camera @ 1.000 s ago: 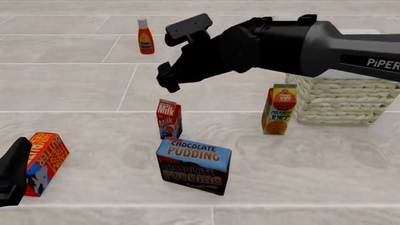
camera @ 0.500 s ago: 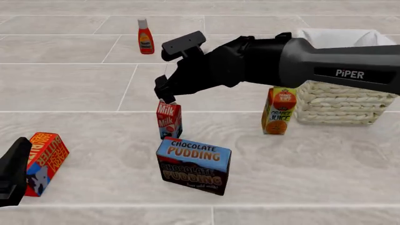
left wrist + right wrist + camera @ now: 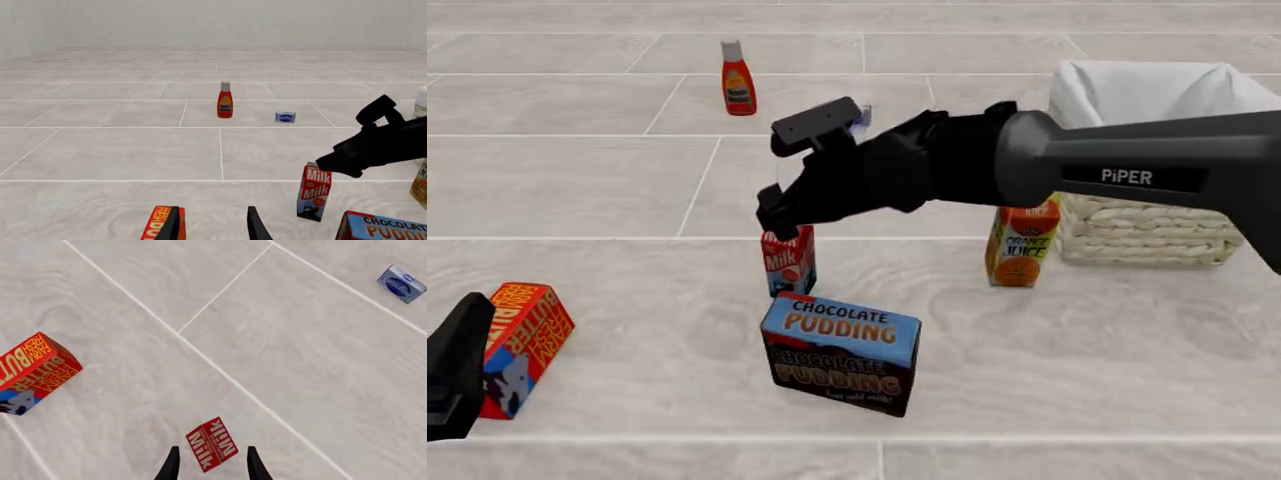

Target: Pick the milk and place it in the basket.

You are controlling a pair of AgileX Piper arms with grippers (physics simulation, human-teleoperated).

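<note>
- ketchup bottle (image 3: 738,78) upright, far side of table, well apart from the rest
- orange juice carton (image 3: 1020,244) upright, near right
- chocolate pudding box (image 3: 839,352) standing, near centre front
- butter box (image 3: 523,333) tilted, front left
- small blue-and-white box (image 3: 285,117) lying near the ketchup bottle
- pale tiled table (image 3: 601,180)

One milk (image 3: 787,262), one juice carton (image 3: 1021,245), one ketchup bottle (image 3: 738,79), one pudding box (image 3: 839,352), one butter box (image 3: 521,345), one basket (image 3: 1154,232).
</note>
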